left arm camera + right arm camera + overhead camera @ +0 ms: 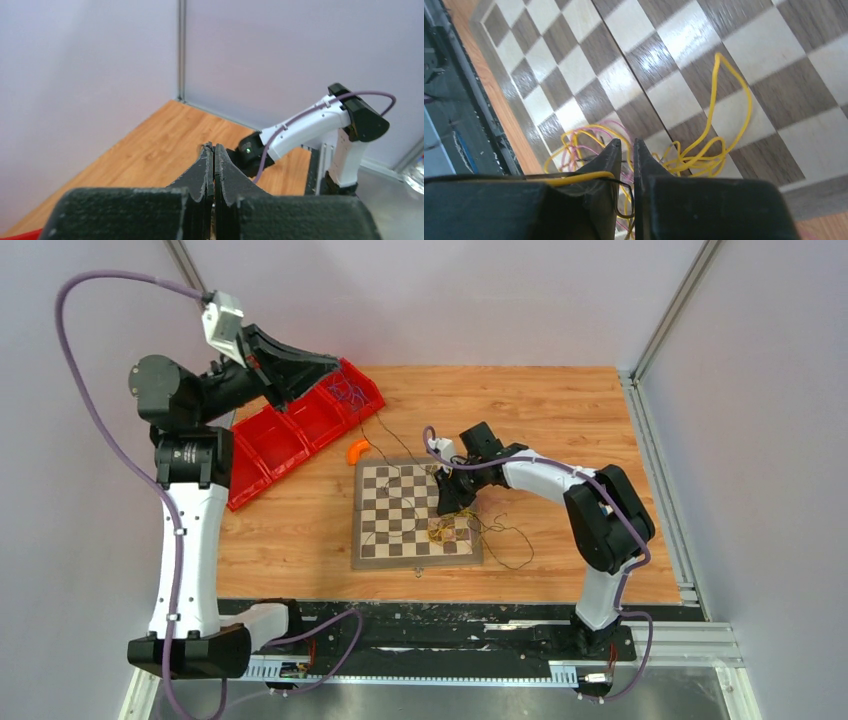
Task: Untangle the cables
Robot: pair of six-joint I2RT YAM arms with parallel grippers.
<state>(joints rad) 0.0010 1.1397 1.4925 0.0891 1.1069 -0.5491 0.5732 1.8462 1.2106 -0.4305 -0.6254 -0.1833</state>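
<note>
Yellow, pink and black thin tangled cables [696,161] lie on wooden chessboard [664,60]. Right gripper [625,143] jaws pinch strands. Left gripper [214,148] jaws together, empty, raised by red plastic bins [298,430].

Readable text: none in any view.
Emblem [186,453] on left arm [190,540]: small pale round mark, too small to read.

Wooden table [560,410], plank grain. We log directly on it:
- chessboard [400,515], flat, centre, toward near edge
- row of red bins [290,435], far left, set diagonally
- small orange object [357,451], just off board's far-left corner
- thin cables [440,532], tangled on board's near-right squares, dark strands trailing right onto bare wood
</note>
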